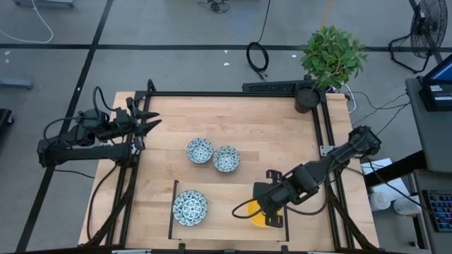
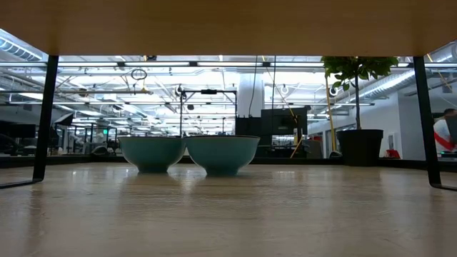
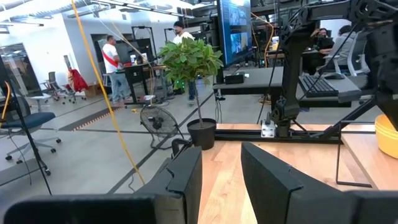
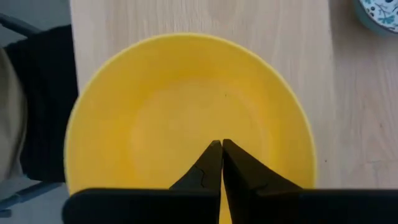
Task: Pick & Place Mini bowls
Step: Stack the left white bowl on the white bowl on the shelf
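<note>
Mini bowls: a yellow bowl (image 4: 186, 118) sits at the table's (image 1: 268, 127) five o'clock edge beneath the right gripper (image 4: 221, 163), its fingers shut and empty; a careless descent could knock it overboard.

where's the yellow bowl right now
In the high view the yellow bowl sits at the table's near edge on the right, mostly hidden under the right end effector, with a blue-patterned bowl to its left.
</note>
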`<control>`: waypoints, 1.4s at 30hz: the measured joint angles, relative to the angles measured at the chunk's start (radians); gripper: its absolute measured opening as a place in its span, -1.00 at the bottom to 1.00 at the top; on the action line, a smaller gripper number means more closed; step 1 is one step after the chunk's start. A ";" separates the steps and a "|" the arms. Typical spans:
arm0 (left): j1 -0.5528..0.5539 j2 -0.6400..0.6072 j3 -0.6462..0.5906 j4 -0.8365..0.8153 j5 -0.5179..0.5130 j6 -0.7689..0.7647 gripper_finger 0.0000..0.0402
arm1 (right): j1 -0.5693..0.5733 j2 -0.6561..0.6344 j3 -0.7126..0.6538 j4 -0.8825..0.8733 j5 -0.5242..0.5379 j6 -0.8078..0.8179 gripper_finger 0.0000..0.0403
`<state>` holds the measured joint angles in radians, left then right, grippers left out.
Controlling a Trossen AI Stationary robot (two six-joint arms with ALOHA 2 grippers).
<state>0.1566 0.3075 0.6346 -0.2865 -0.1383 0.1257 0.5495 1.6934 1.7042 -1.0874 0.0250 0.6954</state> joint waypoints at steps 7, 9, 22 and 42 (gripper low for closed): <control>0.000 0.000 0.000 0.000 0.000 0.000 -0.41 | 0.000 -0.065 0.000 0.015 0.000 0.001 -1.00; 0.000 0.000 0.000 0.000 0.000 0.000 -0.41 | 0.000 -0.090 0.000 0.016 0.001 0.001 -1.00; 0.000 0.000 0.000 0.000 0.000 0.000 -0.41 | 0.029 -0.336 0.001 0.012 0.087 0.125 -1.00; 0.000 0.000 0.000 0.000 0.000 0.000 -0.41 | 0.132 -0.614 -0.407 0.032 0.820 -0.067 -1.00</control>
<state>0.1566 0.3076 0.6346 -0.2867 -0.1383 0.1257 0.6814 1.0798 1.2969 -1.0553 0.8453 0.6288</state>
